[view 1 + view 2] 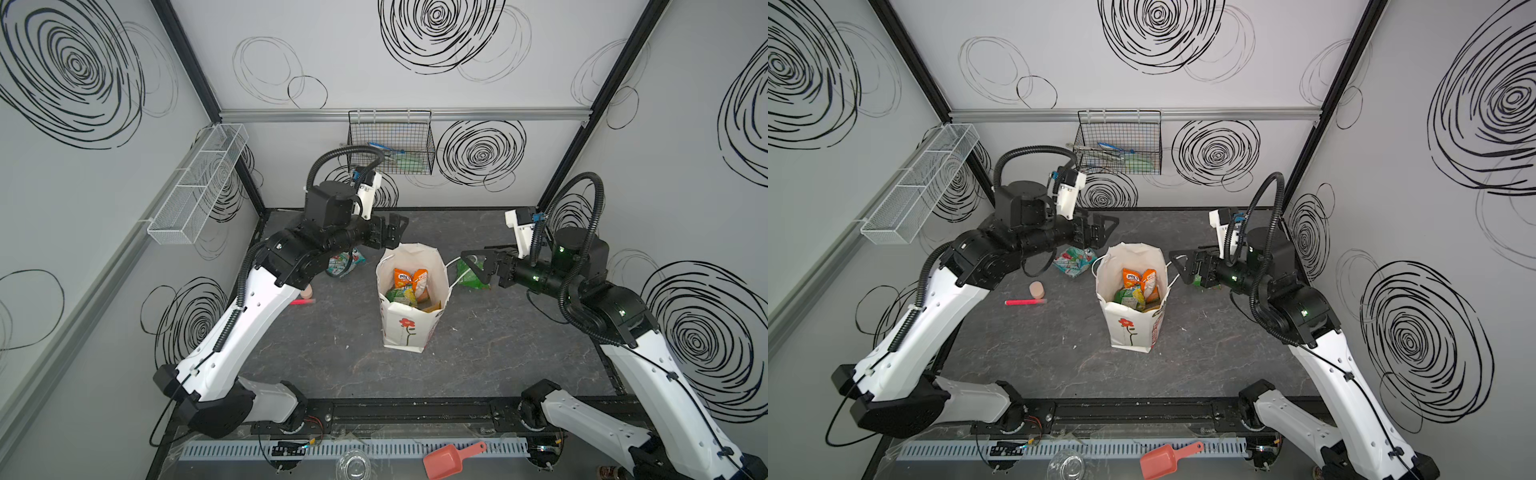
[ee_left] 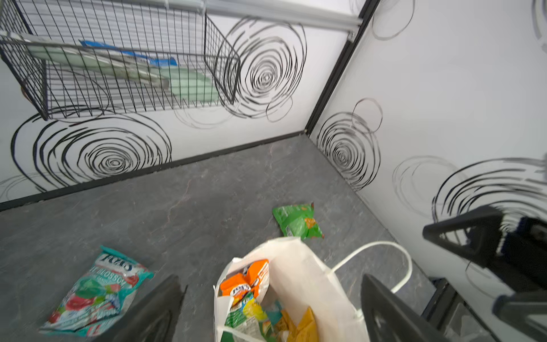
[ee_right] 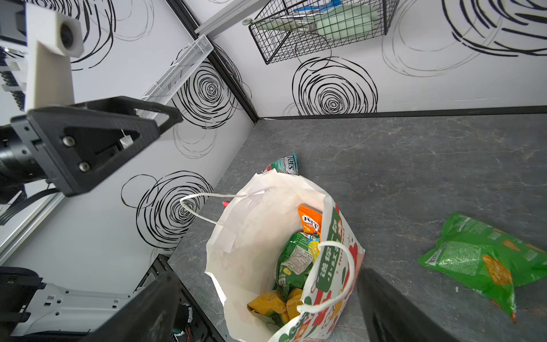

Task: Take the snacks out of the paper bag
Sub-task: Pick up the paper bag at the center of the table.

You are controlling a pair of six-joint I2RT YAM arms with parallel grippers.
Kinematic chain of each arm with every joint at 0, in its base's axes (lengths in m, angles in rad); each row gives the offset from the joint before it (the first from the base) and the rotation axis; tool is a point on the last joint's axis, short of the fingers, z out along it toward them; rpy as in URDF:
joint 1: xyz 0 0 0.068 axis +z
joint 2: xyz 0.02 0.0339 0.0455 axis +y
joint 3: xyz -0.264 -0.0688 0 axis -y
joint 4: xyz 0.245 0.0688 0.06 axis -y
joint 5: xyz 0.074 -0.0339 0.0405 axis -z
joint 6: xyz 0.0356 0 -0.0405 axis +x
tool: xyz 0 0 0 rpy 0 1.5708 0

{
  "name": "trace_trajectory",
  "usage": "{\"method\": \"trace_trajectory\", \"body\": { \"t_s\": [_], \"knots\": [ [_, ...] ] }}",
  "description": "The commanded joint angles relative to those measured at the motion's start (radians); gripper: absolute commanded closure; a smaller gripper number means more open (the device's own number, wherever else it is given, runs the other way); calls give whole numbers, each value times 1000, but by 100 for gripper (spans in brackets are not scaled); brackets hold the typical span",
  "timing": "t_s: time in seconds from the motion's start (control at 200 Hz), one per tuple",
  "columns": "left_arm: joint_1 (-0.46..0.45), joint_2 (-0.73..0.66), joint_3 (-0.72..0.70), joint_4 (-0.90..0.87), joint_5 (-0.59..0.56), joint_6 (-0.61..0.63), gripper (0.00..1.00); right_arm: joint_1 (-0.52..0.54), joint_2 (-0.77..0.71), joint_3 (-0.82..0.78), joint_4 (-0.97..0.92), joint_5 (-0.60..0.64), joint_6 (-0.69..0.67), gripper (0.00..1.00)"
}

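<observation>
The white paper bag stands upright and open mid-table. In it I see several snacks: an orange packet, a green one and a yellow one. A teal-white packet lies on the table left of the bag. A green packet lies to its right. My left gripper hovers open and empty over the bag's back-left rim. Beside the right cord handle, my right gripper is open and empty.
A pink marker and a beige cylinder lie left of the bag. A black wire basket hangs on the back wall, a white mesh basket on the left wall. A pink scoop and a glass bowl sit at the front edge.
</observation>
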Motion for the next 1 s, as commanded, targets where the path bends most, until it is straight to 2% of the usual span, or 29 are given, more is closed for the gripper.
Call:
{"method": "trace_trajectory", "body": {
  "t_s": [0.0,0.165,0.225,0.33,0.53,0.665,0.745,0.895,0.991],
  "knots": [
    [-36,68,23,-163,-117,69,4,6,1,-9,29,-14,2,3],
    [-36,112,-33,-181,-188,100,4,6,4,-4,25,-16,6,3],
    [-5,114,-70,-160,-154,96,0,6,3,-2,24,-15,7,3],
    [46,115,-140,-124,-89,88,8,5,0,1,19,-9,8,3],
    [113,137,-250,-84,-37,89,13,5,2,3,17,-10,8,3],
    [141,132,-290,-56,-1,88,34,5,0,4,16,-9,11,3],
    [160,130,-298,-39,53,86,51,6,0,4,17,-7,10,3],
    [229,132,-281,13,266,92,88,5,6,32,-3,45,5,2],
    [245,157,-180,-8,235,132,100,5,4,60,-7,74,-15,3]
  ]
}}
